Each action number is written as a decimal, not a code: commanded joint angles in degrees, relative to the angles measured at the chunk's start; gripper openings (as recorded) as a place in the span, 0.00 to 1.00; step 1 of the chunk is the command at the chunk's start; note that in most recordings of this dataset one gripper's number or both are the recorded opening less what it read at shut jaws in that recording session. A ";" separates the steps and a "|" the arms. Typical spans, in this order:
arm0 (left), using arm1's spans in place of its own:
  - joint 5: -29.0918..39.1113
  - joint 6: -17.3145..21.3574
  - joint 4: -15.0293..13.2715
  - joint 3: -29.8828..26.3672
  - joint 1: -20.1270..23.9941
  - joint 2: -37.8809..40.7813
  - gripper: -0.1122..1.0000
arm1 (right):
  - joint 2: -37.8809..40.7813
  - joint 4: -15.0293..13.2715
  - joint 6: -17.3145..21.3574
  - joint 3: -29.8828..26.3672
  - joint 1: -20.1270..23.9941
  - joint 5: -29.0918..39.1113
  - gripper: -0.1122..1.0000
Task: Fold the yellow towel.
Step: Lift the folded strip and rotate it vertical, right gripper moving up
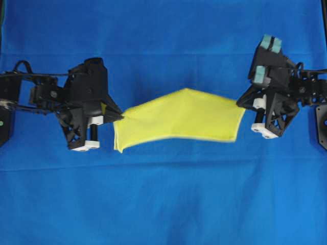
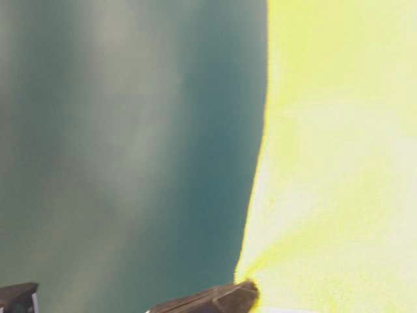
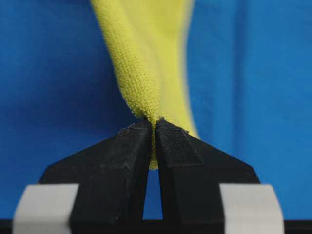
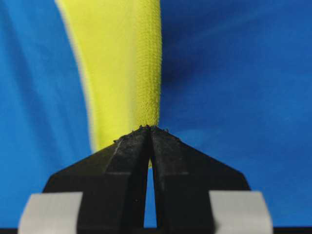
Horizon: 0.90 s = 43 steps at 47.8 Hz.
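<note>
**Now: yellow towel strung between two claws**

Now noted from overhead: the yellow towel [image 1: 184, 116] hangs stretched between both arms, over the middle of the tabletop, which is covered edge to edge by the blue cloth [image 1: 163, 204]. Its top line peaks near the centre; the lower hem arches upward in a shallow curve, and the left end droops lower than the right.

Hard to read: the table-level view is badly blurred, the towel [image 2: 339, 156] filling its right side, a dark fingertip [image 2: 221, 298] at the bottom edge meeting the fabric. Which arm that tip belongs to cannot be told. Whether the towel's lower hem touches the blue cloth cannot be told either. Both arms are cut off by the overhead frame's sides.

Left claw [image 1: 119, 116]: fingers pressed together, pinching the towel's left corner; the wrist view shows nubby fabric [image 3: 141, 63] squeezed between the black tips.

Right claw [image 1: 239, 102]: likewise clamped, on the right corner, fabric [image 4: 131, 63] rising from the closed tips.
</note>
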 commanded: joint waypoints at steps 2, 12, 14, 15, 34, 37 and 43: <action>-2.81 0.09 -0.09 0.00 -0.62 -1.49 0.13 | -0.44 -1.76 0.62 -0.88 -1.41 -0.18 0.11; -7.73 0.00 -0.09 -0.26 -3.69 -0.62 0.13 | 0.53 -6.06 1.85 -1.58 -8.70 -0.35 0.11; -8.96 0.00 -0.09 -0.53 -4.31 0.18 0.13 | 0.88 -7.56 1.85 -1.85 -10.99 -0.62 0.11; -9.58 0.00 -0.09 -0.70 -4.57 0.53 0.13 | 1.05 -8.09 1.85 -1.93 -11.78 -0.79 0.11; -16.88 2.90 -0.09 -11.07 -10.37 12.48 0.13 | 6.59 -14.06 1.14 -6.33 -21.36 -10.99 0.11; -17.49 2.99 0.00 -13.18 -10.37 14.59 0.13 | 7.82 -14.77 1.05 -7.38 -21.80 -12.39 0.11; -17.93 3.08 0.00 -17.49 -10.37 18.98 0.13 | 10.63 -16.70 0.97 -9.93 -22.24 -14.24 0.11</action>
